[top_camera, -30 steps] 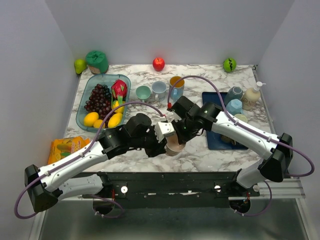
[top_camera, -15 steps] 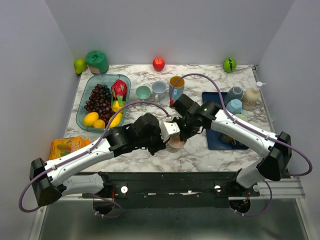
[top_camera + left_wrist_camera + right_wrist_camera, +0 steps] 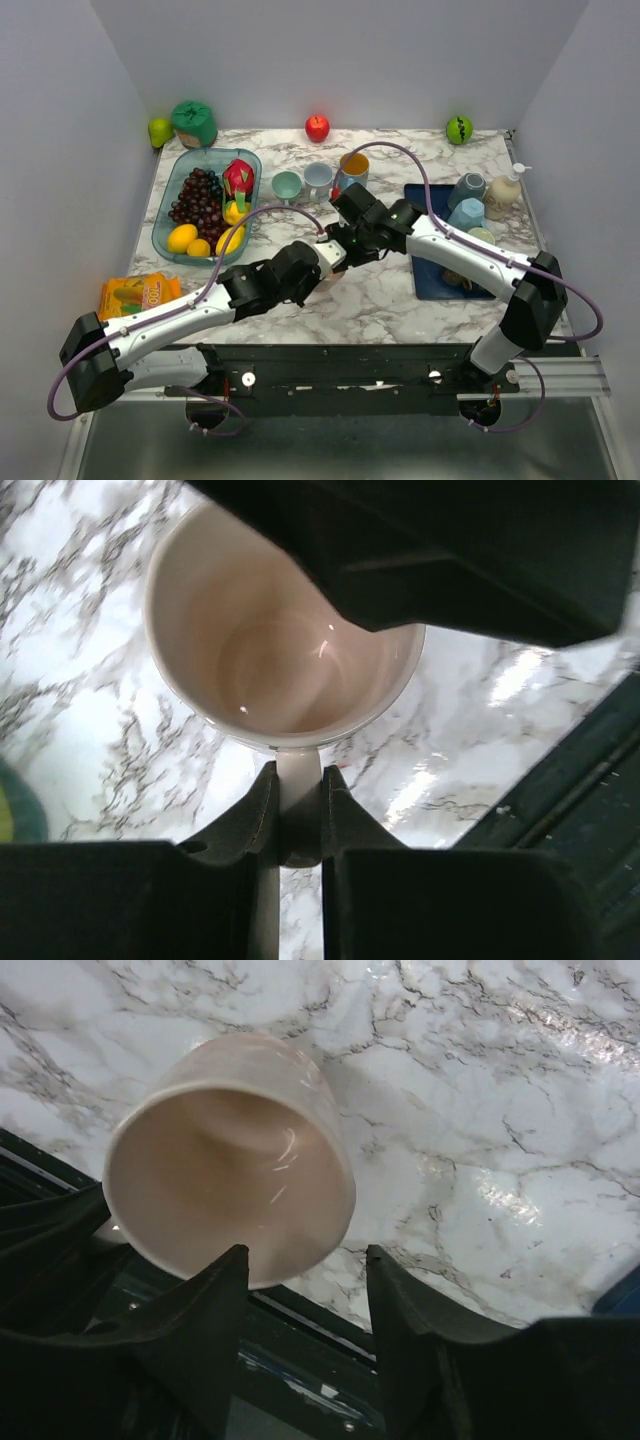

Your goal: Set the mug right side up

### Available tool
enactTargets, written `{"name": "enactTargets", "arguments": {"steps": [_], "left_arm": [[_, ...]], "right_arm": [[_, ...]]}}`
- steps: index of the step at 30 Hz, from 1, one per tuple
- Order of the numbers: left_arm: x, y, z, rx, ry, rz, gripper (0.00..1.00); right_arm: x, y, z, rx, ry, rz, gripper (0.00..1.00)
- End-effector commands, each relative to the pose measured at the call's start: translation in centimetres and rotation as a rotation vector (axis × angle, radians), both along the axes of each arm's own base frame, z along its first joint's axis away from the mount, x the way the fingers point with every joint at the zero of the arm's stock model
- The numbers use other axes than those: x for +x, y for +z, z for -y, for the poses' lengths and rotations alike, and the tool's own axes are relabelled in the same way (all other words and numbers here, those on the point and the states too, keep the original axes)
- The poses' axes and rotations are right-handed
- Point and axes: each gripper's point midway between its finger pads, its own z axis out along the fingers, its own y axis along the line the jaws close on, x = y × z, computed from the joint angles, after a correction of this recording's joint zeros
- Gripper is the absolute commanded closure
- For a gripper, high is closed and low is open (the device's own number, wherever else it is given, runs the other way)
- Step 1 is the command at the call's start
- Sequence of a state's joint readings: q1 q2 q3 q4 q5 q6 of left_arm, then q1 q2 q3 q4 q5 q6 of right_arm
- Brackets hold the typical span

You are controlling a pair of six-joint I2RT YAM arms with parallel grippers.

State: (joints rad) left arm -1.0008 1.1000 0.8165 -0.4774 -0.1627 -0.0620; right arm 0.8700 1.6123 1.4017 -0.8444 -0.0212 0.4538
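The pale pink mug (image 3: 285,650) shows its open mouth to the left wrist camera. My left gripper (image 3: 298,798) is shut on its handle (image 3: 298,772) and holds it above the marble table. In the right wrist view the mug (image 3: 230,1170) hangs mouth-on, just above and left of my right gripper (image 3: 306,1252), which is open with its left finger (image 3: 215,1290) under the rim. In the top view the left gripper (image 3: 325,258) and right gripper (image 3: 350,240) meet at the table's middle, and the mug is hidden between them.
A teal tray (image 3: 170,215) of fruit stands at the left. Three cups (image 3: 318,180) stand behind the grippers. A blue tray (image 3: 430,280) with cups and a soap bottle (image 3: 505,192) is at the right. An orange packet (image 3: 135,295) lies front left.
The mug was already between the grippers and has moved only a little. The right gripper has drawn back toward the far left. The left arm has swung in closer.
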Motion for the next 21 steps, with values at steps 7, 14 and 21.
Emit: {"name": "enactTargets", "arguments": {"steps": [7, 14, 21], "left_arm": [[5.7, 1.3, -2.6, -0.096, 0.402, 0.137, 1.00], [8.4, -0.7, -4.4, -0.141, 0.569, 0.069, 1.00], [13.0, -0.4, -6.9, -0.272, 0.728, 0.067, 1.00]], "right_arm": [[5.2, 4.1, 3.8, 0.131, -0.342, 0.172, 0.30], [6.4, 4.2, 10.7, 0.100, -0.500, 0.231, 0.25], [5.9, 3.3, 17.2, -0.014, -0.658, 0.245, 0.21]]}}
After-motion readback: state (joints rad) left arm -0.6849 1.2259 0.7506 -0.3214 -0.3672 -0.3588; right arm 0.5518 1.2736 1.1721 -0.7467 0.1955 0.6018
